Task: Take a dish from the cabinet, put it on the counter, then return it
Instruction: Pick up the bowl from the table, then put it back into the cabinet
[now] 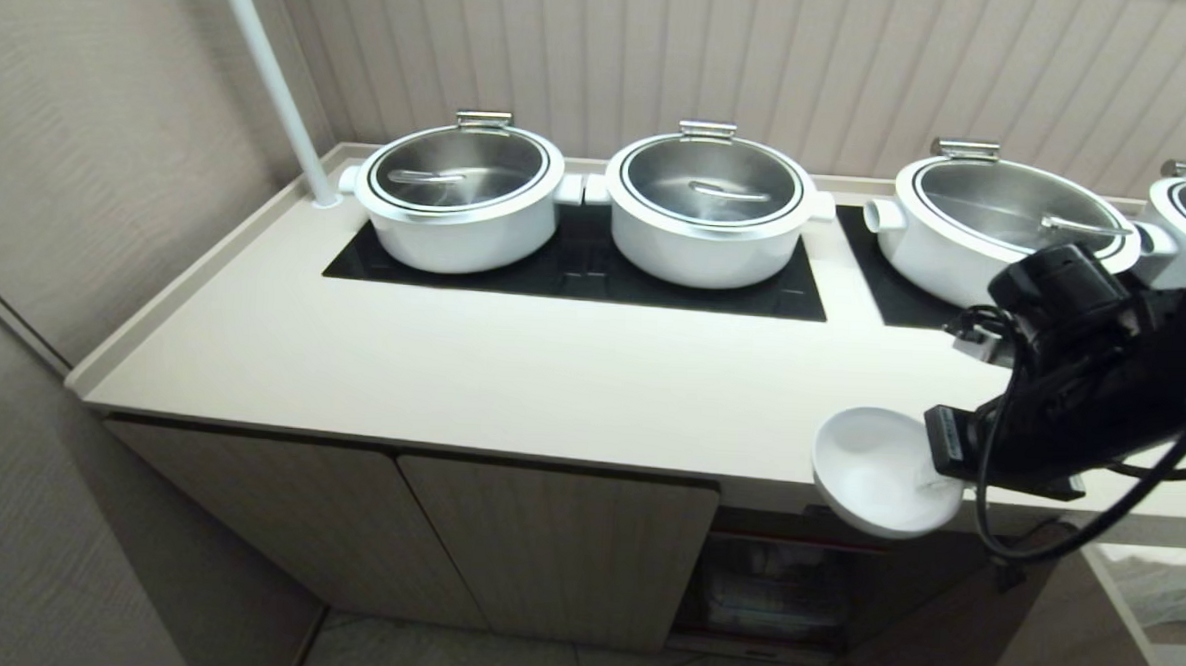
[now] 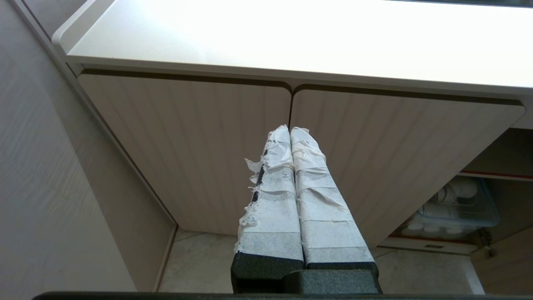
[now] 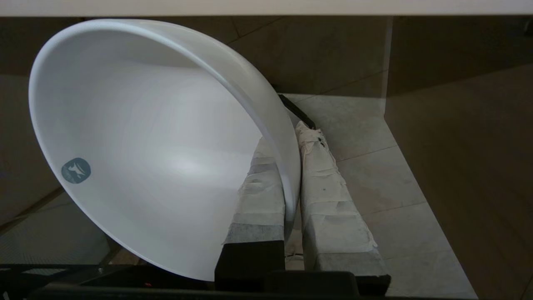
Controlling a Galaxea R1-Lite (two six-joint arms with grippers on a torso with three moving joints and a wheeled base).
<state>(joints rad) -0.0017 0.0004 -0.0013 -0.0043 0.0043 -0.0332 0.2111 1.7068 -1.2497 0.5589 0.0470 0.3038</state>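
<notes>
Right claw [image 3: 291,175] is pinched on the rim of the bowl [image 1: 882,471], one taped finger inside the wall and the other outside, as the right wrist view shows. A rim pinch like this suits a deep bowl too wide to span, and the tape on the fingers probably adds friction against the smooth glaze. From the claw, the bowl hangs out to the side, tipped so its opening faces partly sideways rather than straight up; with all the weight beyond one edge, it likely sags that way.

In the head view the bowl sits in the air in front of the edge of the counter [image 1: 511,369], touching nothing but the fingers. Below and behind the claw lies the open part of the cabinet [image 1: 554,542], where a clear box [image 2: 458,206] of white cups stands on the lower shelf. Beyond the claw, at the back of the counter, four white pots [image 1: 459,202] with glass lids stand on black glass panels, which leaves the bare front strip as the obvious landing place.

My judgement is that the bowl is out of the cabinet and must be levelled before it is set down, or it may rock on its narrow foot.

Left claw [image 2: 290,137] is pressed together, holding nothing, parked in front of the shut cabinet doors.
</notes>
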